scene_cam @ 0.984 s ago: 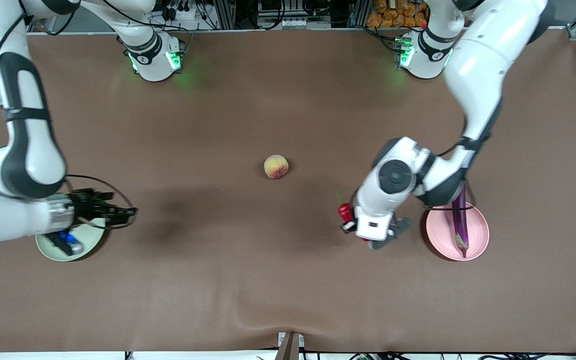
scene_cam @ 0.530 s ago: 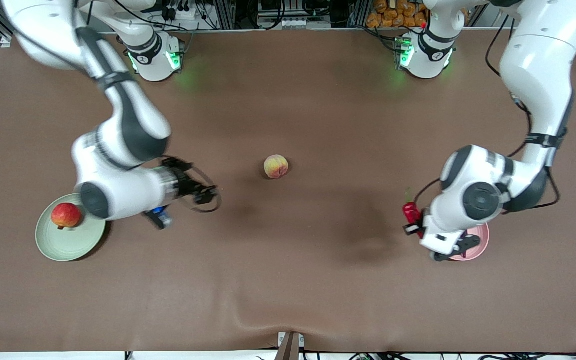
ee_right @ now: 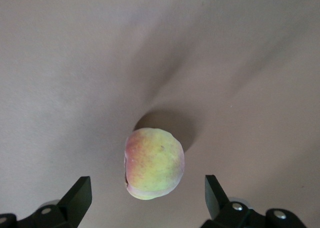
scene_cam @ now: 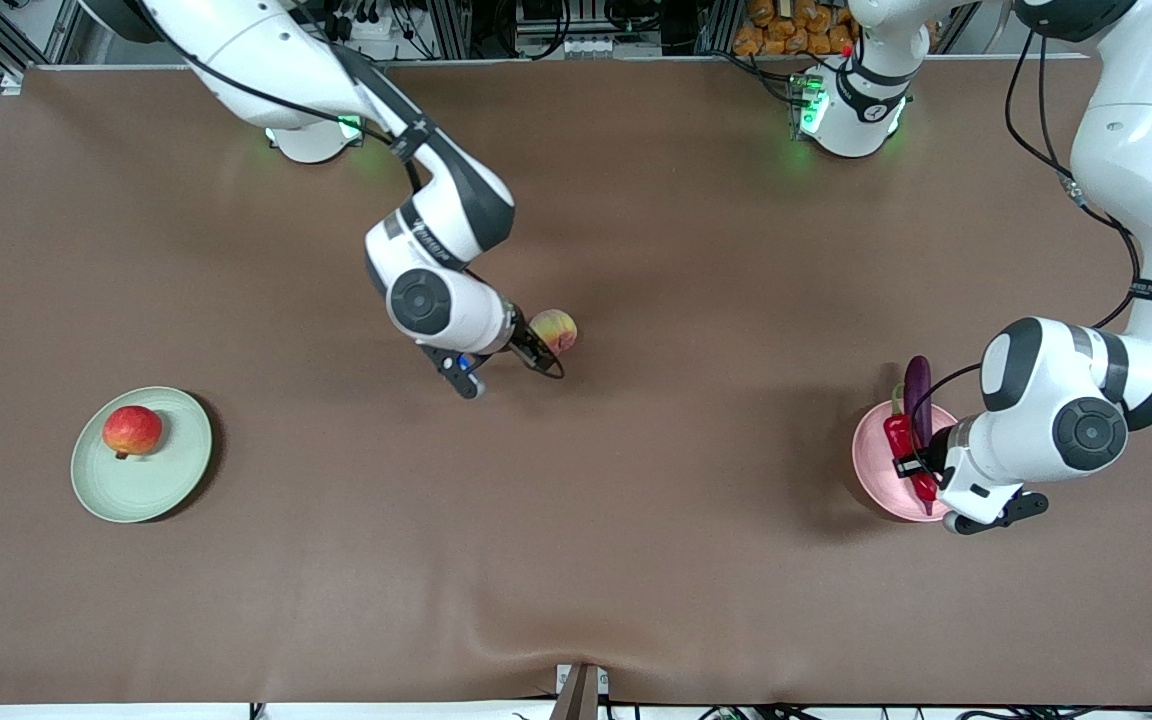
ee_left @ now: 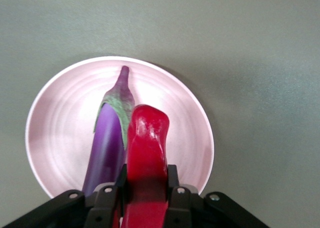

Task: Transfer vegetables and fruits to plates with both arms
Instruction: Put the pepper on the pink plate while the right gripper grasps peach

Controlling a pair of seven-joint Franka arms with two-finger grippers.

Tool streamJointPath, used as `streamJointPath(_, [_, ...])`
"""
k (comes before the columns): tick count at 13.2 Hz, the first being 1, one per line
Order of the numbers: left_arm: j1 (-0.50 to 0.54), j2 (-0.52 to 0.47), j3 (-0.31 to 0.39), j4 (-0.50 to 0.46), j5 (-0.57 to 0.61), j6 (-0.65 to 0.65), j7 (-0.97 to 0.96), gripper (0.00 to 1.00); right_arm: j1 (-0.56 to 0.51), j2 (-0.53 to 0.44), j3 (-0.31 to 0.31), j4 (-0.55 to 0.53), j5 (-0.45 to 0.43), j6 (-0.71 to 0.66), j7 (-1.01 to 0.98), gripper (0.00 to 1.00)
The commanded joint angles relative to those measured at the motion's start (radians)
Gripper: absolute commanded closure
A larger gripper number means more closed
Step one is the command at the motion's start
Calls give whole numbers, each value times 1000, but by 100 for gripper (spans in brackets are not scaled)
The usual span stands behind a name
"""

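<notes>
My left gripper (scene_cam: 911, 470) is shut on the red chili pepper (scene_cam: 899, 437) and holds it over the pink plate (scene_cam: 873, 478). The purple eggplant (scene_cam: 918, 398) lies on that plate beside it. In the left wrist view the chili (ee_left: 146, 158) sits between the black fingers (ee_left: 176, 185), beside the eggplant (ee_left: 107, 143) on the pink plate (ee_left: 55, 133). My right gripper (scene_cam: 536, 350) is open, right by the peach (scene_cam: 556, 329) at the table's middle. The right wrist view shows the peach (ee_right: 153, 163) just ahead of its spread fingers (ee_right: 80, 195). The red apple (scene_cam: 132, 430) rests on the green plate (scene_cam: 151, 480).
The brown table cloth (scene_cam: 576, 550) is bare apart from these things. The arm bases (scene_cam: 846, 110) with green lights stand along the edge farthest from the front camera. A small bracket (scene_cam: 581, 690) sits at the nearest edge.
My right arm left the apple on the green plate and swung across to the peach. My left arm carried the chili sideways until it came over the pink plate.
</notes>
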Motion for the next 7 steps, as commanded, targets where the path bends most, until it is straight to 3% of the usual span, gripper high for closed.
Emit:
streamJointPath(1, [2, -13, -12, -2, -4, 8, 2, 0, 30, -5, -9, -23, -18, 29, 26, 0])
streamJointPath(6, [9, -109, -16, -3, -4, -29, 6, 0, 82, 59, -16, -32, -85, 131, 118, 0])
streamJointPath(7, [15, -134, -18, -3, -4, -44, 35, 0, 82, 62, -16, -38, -101, 131, 118, 8])
